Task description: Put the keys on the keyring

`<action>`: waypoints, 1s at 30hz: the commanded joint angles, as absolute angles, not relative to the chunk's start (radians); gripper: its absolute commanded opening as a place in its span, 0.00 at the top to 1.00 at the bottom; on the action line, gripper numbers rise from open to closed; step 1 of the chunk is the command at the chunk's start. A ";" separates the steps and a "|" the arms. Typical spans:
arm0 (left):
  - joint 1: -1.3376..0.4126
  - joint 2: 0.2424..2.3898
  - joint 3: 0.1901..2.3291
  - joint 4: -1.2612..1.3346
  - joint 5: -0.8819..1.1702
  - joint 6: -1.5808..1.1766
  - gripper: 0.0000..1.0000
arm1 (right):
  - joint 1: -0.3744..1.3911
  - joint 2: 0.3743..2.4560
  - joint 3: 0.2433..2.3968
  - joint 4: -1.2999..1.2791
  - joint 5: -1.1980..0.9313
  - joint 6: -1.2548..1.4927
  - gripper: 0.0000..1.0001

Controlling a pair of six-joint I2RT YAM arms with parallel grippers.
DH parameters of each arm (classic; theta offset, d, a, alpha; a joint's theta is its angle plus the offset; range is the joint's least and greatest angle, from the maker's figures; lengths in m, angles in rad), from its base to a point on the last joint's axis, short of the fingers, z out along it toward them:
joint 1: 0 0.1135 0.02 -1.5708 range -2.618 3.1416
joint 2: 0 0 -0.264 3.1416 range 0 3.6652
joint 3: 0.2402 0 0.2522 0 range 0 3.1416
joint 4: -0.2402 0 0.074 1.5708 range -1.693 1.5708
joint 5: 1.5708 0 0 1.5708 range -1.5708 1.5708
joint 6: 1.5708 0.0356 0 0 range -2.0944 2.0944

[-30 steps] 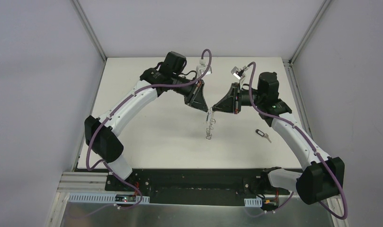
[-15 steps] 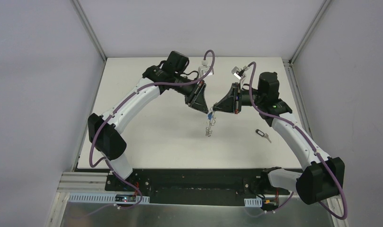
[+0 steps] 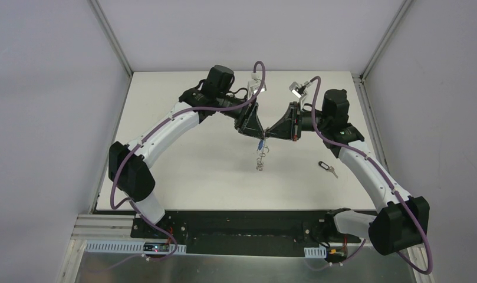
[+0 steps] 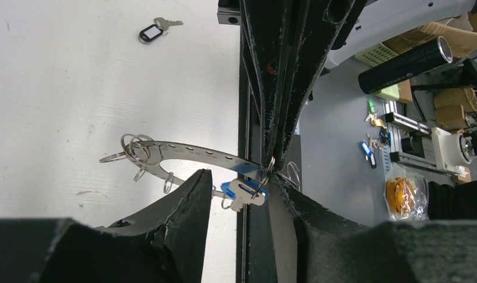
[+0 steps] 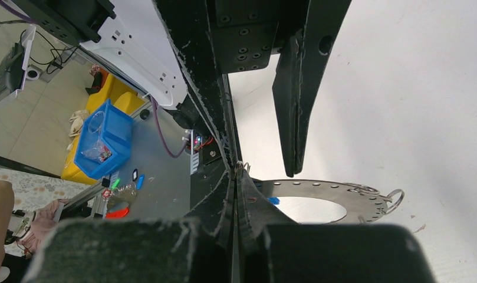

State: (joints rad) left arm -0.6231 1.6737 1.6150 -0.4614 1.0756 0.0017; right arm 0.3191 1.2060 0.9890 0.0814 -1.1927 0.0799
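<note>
The keyring (image 4: 183, 154) is pinched by its rim in the right gripper (image 5: 234, 174), whose jaws are pressed together on the metal. From that pinch the flat ring runs out and downward, away from the fingertips. I can't tell whether its far end touches the table (image 3: 183, 147). The left gripper (image 4: 240, 181) meets it almost tip to tip, its jaws standing apart. The blue key (image 4: 244, 191) hangs between them, just beside the right gripper's pinch, seemingly on one of the ring's wire loops, and nothing looks to be squeezing it. The black key (image 3: 326, 167) lies flat on the table, well apart from both sets of jaws, out on the right arm's side and nearer that arm. To my eye that's the catch: the nearer arm is busy holding the ring, so the free left jaws would have to reach past the ring to fetch it.
</note>
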 commanded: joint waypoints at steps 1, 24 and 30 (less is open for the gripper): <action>-0.637 1.613 1.577 -0.311 1.143 -0.056 0.62 | 0.308 1.172 1.008 0.169 -1.229 0.117 1.00; -0.661 1.752 1.984 -1.035 0.926 0.181 1.00 | 0.300 1.154 1.066 -0.057 -1.128 -0.086 0.71; -0.689 1.831 2.141 -1.222 0.834 0.199 1.00 | 0.310 1.146 1.112 -0.112 -1.139 -0.113 0.56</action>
State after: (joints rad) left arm -0.6628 1.8000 2.0655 -0.9993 0.9119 0.1261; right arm 0.3008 1.1805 1.0447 -0.0711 -1.1294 -0.0544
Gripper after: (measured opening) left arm 0.011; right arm 0.407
